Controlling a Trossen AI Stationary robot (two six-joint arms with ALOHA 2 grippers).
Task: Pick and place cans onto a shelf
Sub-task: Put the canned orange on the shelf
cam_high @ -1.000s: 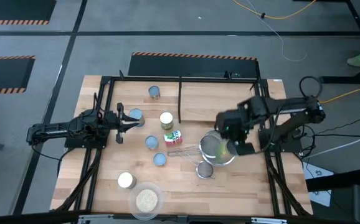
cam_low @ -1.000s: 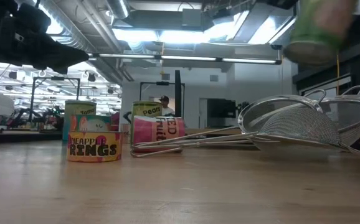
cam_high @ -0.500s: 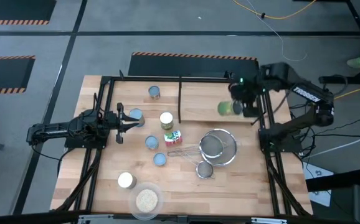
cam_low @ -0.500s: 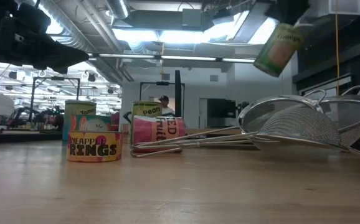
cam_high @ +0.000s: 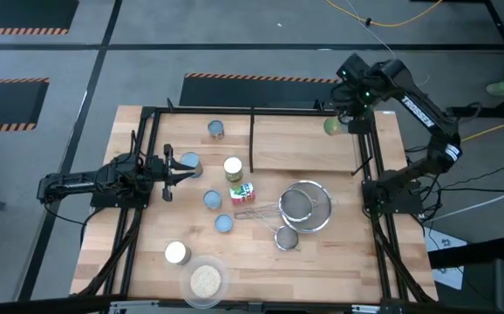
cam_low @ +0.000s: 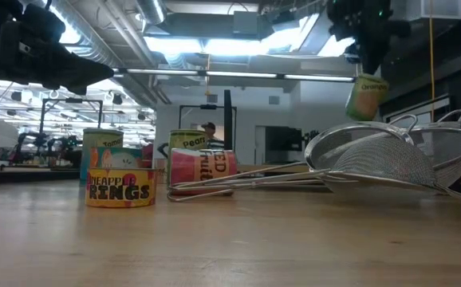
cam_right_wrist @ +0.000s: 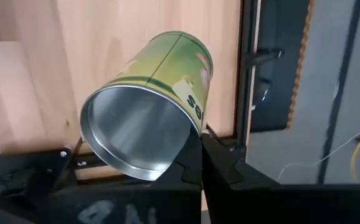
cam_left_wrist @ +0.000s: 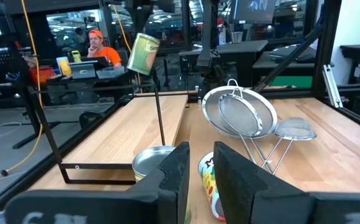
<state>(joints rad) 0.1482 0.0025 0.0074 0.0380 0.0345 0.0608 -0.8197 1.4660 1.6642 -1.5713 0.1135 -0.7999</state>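
Observation:
My right gripper (cam_high: pixel 343 109) is shut on a green-labelled can (cam_high: pixel 331 126), high over the far right corner of the shelf (cam_high: pixel 296 139), a pale-wood platform with black rails. The can also shows in the low view (cam_low: pixel 365 96) and the left wrist view (cam_left_wrist: pixel 144 53). Several more cans stand on the table left of the shelf, among them a silver-topped one (cam_high: pixel 189 162) and a cream-topped one (cam_high: pixel 233 167). A can with a green-red-white label (cam_high: pixel 242 193) lies on its side. My left gripper (cam_high: pixel 175 167) is level and open just short of the silver-topped can. My right gripper pinches the wall of the green can at the rim of its open silver end (cam_right_wrist: pixel 189 134), one finger inside and one outside. The fingers (cam_right_wrist: pixel 216 158) come from above, pointing steeply down. The can hangs below them, tilted, clear of the shelf.
Three wire mesh strainers (cam_high: pixel 307 206) (cam_high: pixel 287 237) lie on the table near of the shelf. A clear dish of beige grains (cam_high: pixel 206 281) sits at the near edge beside a cream-topped can (cam_high: pixel 176 253). Black rails run along the table's sides.
My right gripper has swung with the green can from above the strainers toward the table's far edge, across the shelf to its far right corner. It stayed high and its wrist rolled. The can, tipped far over half a second ago, now hangs closer to upright.

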